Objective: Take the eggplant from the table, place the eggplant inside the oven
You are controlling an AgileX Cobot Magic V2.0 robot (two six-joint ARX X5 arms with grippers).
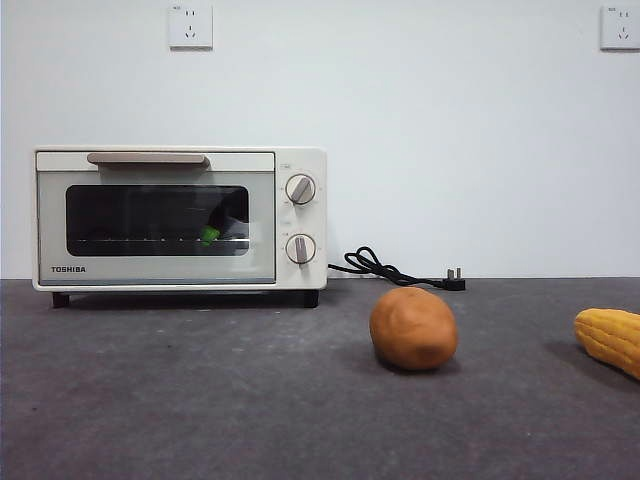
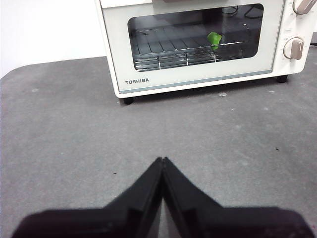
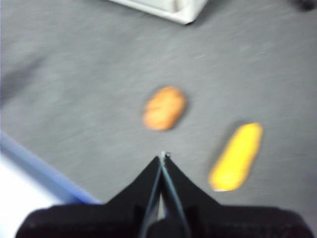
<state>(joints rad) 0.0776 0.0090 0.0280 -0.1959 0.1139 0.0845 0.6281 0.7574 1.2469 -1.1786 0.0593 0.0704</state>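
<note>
The eggplant [image 1: 210,236] lies inside the oven [image 1: 180,218], on the wire rack [image 2: 188,49] behind the shut glass door [image 1: 157,220]. Only its bright green stem end shows through the glass; the dark body is lost against the dark inside, so its long axis cannot be told. In the front view the green tip sits towards the knob side of the window, low on the rack.

The left gripper [image 2: 162,159] hangs over the bare desk [image 2: 74,139] with its fingers [image 2: 148,186] pressed together, holding nothing. The oven stands well ahead of these fingers, its door facing them, with the green stem beyond and off to the knob side.

The right gripper [image 3: 162,155] is also empty, its fingers [image 3: 143,191] closed to a point. Its picture is blurred. Ahead of these fingers lies the potato [image 3: 165,107], and off to one side of them the corn cob [image 3: 237,156], both apart from the fingers and from each other. A corner of the oven shows far ahead.

The left wrist view looks down through the glass and shows the rack bars plainly. The front view shows the beige handle [image 1: 148,158], both knobs [image 1: 300,189] and the black cord [image 1: 395,268] with its plug. Neither gripper appears in the front view.
</note>
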